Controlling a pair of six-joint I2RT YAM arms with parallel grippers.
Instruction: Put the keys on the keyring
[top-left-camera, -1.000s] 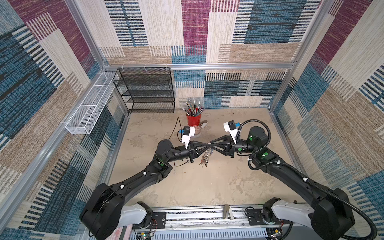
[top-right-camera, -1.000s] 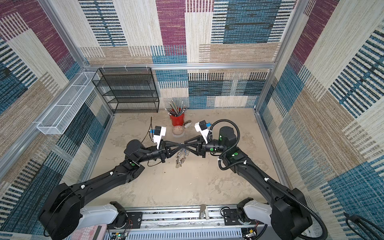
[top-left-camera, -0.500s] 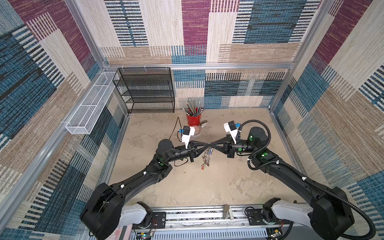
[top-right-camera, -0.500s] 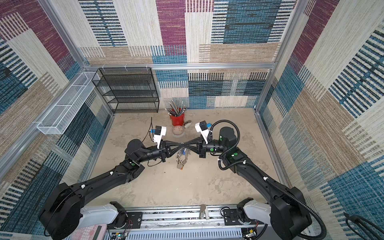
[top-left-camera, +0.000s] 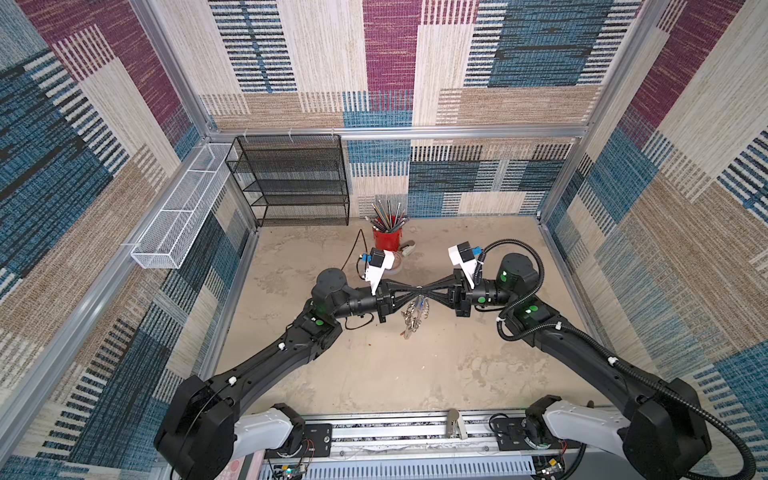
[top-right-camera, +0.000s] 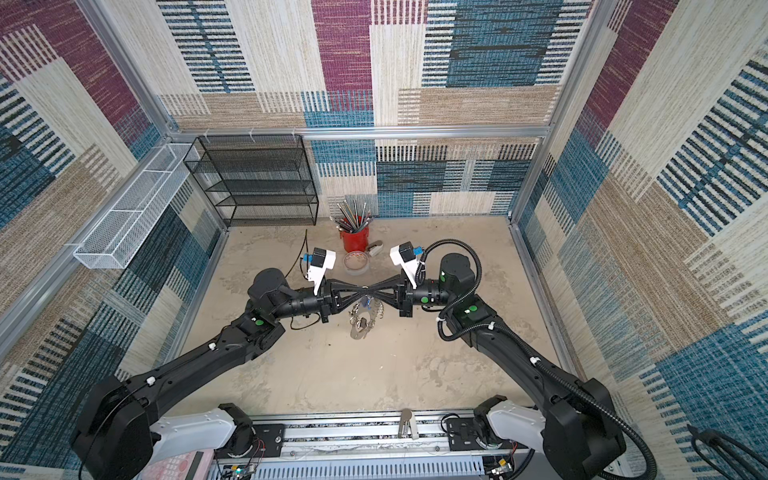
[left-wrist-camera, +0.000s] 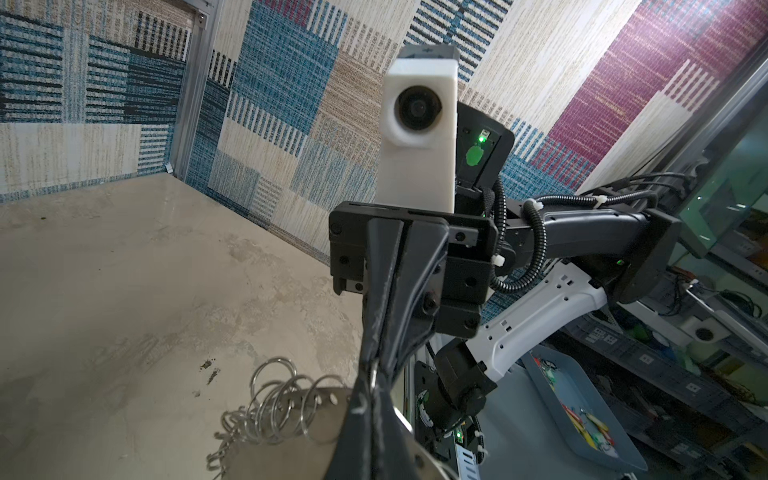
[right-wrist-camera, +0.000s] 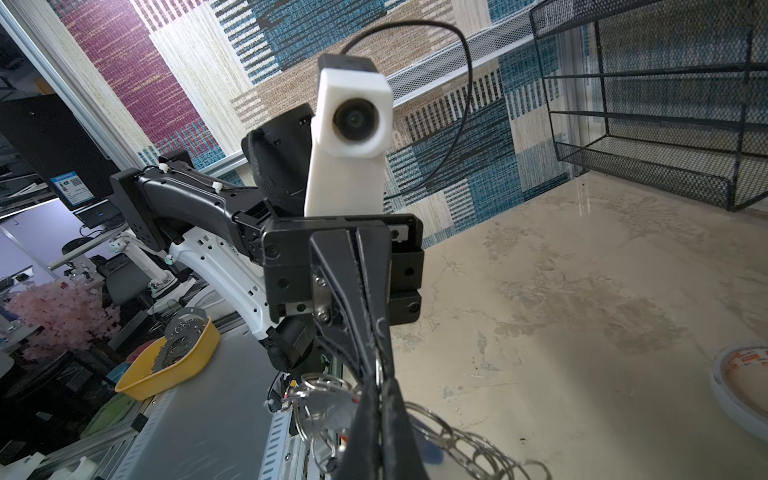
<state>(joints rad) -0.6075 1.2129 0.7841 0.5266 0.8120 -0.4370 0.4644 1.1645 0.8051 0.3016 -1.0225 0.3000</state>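
The keyring (left-wrist-camera: 320, 419), a flat gray plate edged with silver split rings (left-wrist-camera: 276, 405), hangs tilted, clear of the tabletop (top-left-camera: 374, 374). It is held where the left end effector (top-left-camera: 415, 293) and the right end effector (top-left-camera: 428, 291) meet tip to tip, both closed. Small silver metal keys (right-wrist-camera: 322, 409) dangle bunched beneath it. Blue tag (right-wrist-camera: 428, 451) partly hidden.

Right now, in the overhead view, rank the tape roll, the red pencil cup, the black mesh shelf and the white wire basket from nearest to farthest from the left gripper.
From the left gripper, in a top view:
1. Tape roll, just behind it.
2. Red pencil cup, behind the roll.
3. Black mesh shelf, back left.
4. White wire basket, left wall.
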